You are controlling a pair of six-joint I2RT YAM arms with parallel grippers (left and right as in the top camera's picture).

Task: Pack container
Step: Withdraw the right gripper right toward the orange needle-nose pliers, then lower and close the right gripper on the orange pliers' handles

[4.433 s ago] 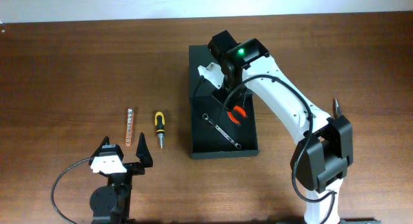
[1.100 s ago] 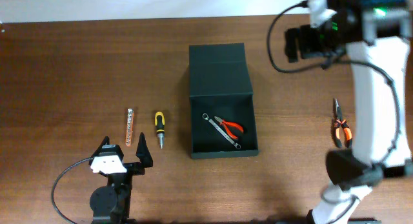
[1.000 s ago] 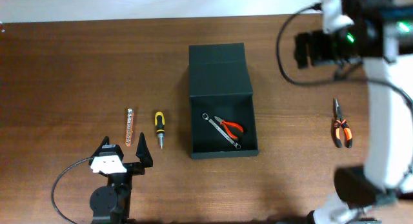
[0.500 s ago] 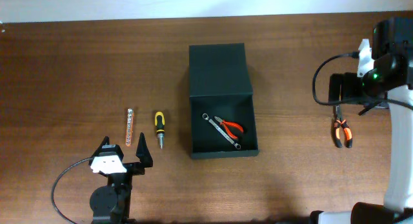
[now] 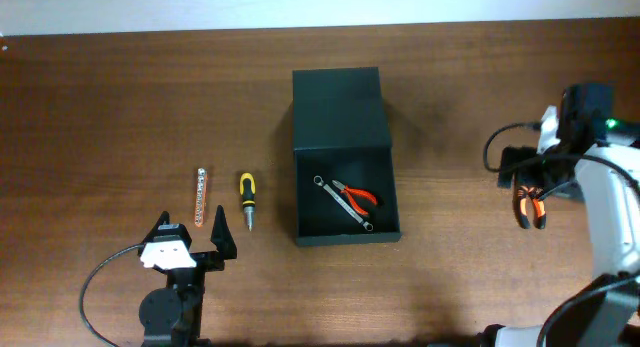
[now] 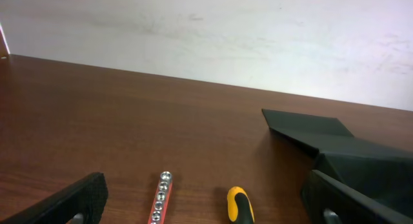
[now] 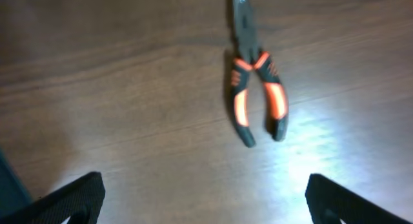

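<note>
Nearest, the left fingers rest spread wide and empty at the bench edge. Just beyond them lie a screwdriver and a bit strip, side by side. At mid-bench the container stands open, its lid on the far side, with red pliers and a wrench inside. Well to its right, the right fingers, spread wide and holding nothing, hover over orange pliers on the bench. The step looks like fetching these pliers; next, the fingers must drop astride the handles and close.
</note>
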